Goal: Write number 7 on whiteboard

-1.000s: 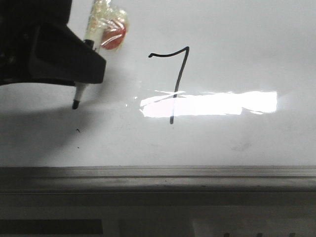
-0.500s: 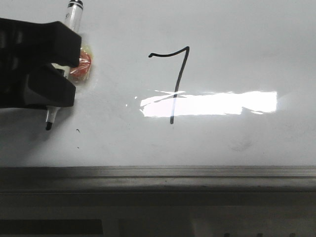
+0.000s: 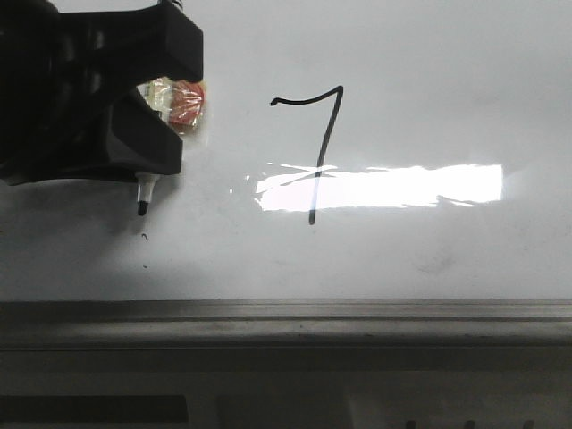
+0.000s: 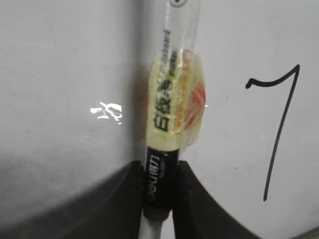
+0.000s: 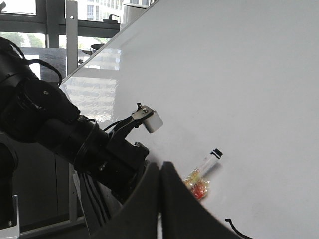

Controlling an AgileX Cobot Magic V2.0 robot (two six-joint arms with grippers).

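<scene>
one finished number 7 (image 3: 315, 152) is seen on the whiteboard (image 3: 429, 80), while the marker (image 4: 164, 149) is pinched by the left hand (image 3: 143, 125), tip kept off the surface, apparently to avoid stray marks.

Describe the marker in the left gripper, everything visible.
The whiteboard marker has a white barrel with a black printed band, and yellowish tape with an orange patch wrapped around its middle. The left gripper is shut on it, black fingers clamping the black band. Its dark tip points down the whiteboard, left of the number 7. Whether the tip touches the board is unclear.
</scene>
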